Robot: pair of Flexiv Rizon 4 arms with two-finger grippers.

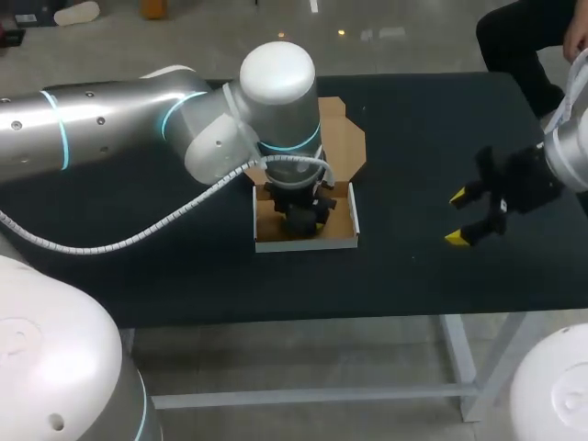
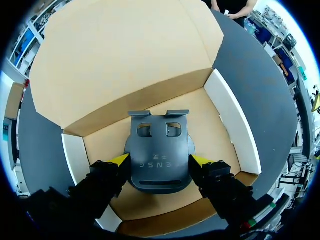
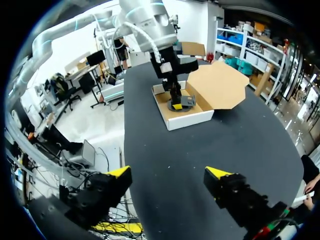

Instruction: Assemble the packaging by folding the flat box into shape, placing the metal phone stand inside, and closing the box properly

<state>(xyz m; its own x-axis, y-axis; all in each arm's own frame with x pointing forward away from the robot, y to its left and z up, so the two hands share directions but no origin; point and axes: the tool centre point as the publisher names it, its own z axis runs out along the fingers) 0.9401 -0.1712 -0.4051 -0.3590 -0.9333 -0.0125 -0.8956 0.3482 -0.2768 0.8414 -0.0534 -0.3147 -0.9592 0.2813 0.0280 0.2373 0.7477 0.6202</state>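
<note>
From my seat I saw the left gripper [image 1: 299, 217] down inside the open box [image 1: 306, 243], its two yellow-tipped fingers on opposite sides of the dark metal phone stand [image 2: 159, 145], opening to let go of the stand. The stand's base lay on the cardboard floor of the box, near the middle. In the left wrist view bare floor showed on every side of the stand, and the white side walls stood just beyond each finger. The brown lid [image 1: 344, 138] lay folded back flat on the table [image 1: 413, 138] behind the box, hinged along the rear wall, its cut corners pointing away from me. The box sat near the middle of the table, with dark bare surface between it and the front edge. The right gripper [image 1: 457, 218] hung over the table's right part, well apart from the box, fingers spread wide with nothing between them. From the right wrist view an open stretch of tabletop ran from that gripper to the box's white wall [image 3: 187, 119]
</note>
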